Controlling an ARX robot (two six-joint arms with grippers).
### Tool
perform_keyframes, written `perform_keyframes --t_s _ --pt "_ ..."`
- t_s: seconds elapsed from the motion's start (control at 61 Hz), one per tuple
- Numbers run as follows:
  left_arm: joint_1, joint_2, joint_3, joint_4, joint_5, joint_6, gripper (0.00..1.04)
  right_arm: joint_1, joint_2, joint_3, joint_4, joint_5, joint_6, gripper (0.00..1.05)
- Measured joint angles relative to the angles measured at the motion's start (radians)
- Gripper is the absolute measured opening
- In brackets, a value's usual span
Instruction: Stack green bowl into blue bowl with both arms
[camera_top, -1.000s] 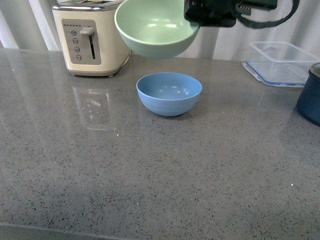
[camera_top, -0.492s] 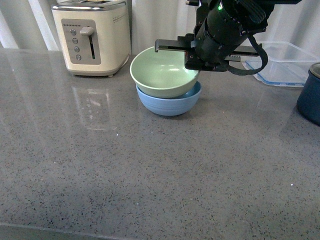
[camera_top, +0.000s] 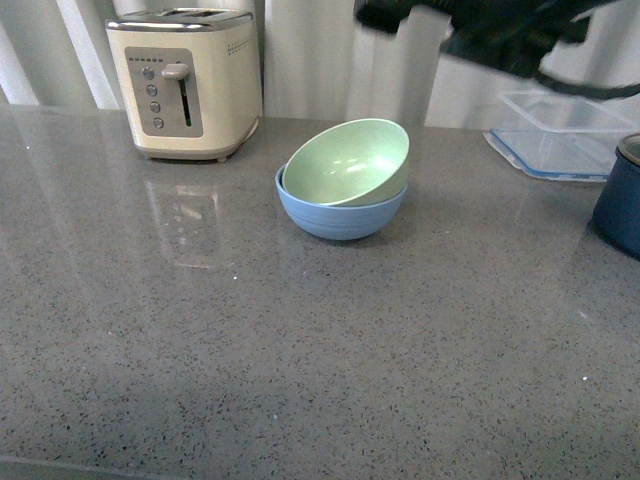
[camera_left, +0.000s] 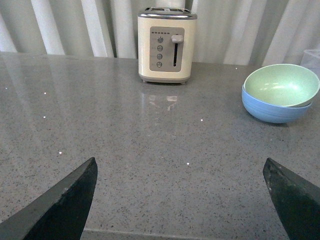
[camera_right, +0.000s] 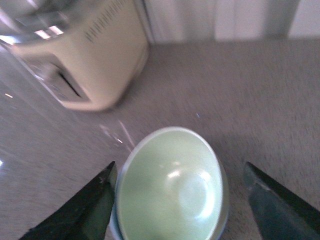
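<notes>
The green bowl (camera_top: 348, 163) sits tilted inside the blue bowl (camera_top: 338, 212) on the grey counter, its far rim raised. Both show in the left wrist view, green bowl (camera_left: 281, 85) in blue bowl (camera_left: 272, 111), at the far right. In the right wrist view the green bowl (camera_right: 172, 192) lies below and between the open fingers, with only a sliver of blue rim (camera_right: 114, 227) showing. My right gripper (camera_right: 182, 197) is open and empty above the bowls; its arm (camera_top: 500, 30) is blurred at the top of the front view. My left gripper (camera_left: 182, 200) is open and empty over bare counter.
A cream toaster (camera_top: 187, 80) stands at the back left. A clear plastic container (camera_top: 560, 130) lies at the back right. A dark navy pot (camera_top: 620, 195) stands at the right edge. Curtains hang behind the counter.
The green bowl was lowered into the blue bowl and let go. My right gripper has opened and lifted up and away. The green bowl now rests tilted.
</notes>
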Motion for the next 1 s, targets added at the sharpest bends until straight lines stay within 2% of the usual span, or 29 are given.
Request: perform_keyframes --t_s 0.049,0.082,0.115,0.18,0.23,0.41,0.59,0.639,1.0 --pt "0.0 0.0 0.0 0.0 0.0 0.0 0.98 -0.002 -0.114 -0.125 0.162 0.006 -0.031 0.85" --pt "0.0 0.0 0.0 0.0 0.0 0.0 0.98 -0.002 -0.203 -0.232 0.31 0.064 -0.079 0.93" --pt "0.0 0.0 0.0 0.0 -0.001 0.0 0.98 -0.002 -0.26 -0.296 0.386 0.109 -0.11 0.96" --pt "0.0 0.0 0.0 0.0 0.0 0.0 0.98 -0.006 -0.368 -0.393 0.371 0.28 -0.186 0.85" --pt "0.0 0.0 0.0 0.0 0.001 0.0 0.98 -0.02 -0.409 -0.452 0.383 0.322 -0.214 0.78" --pt "0.0 0.0 0.0 0.0 0.0 0.0 0.98 -0.108 -0.505 -0.72 0.452 0.264 -0.266 0.44" --pt "0.0 0.0 0.0 0.0 0.0 0.0 0.98 -0.166 -0.639 -0.867 0.494 0.205 -0.274 0.14" --pt "0.0 0.0 0.0 0.0 0.0 0.0 0.98 -0.191 -0.681 -0.925 0.498 0.181 -0.275 0.0" --pt "0.0 0.0 0.0 0.0 0.0 0.0 0.98 -0.276 -0.908 -1.108 0.455 0.098 -0.277 0.01"
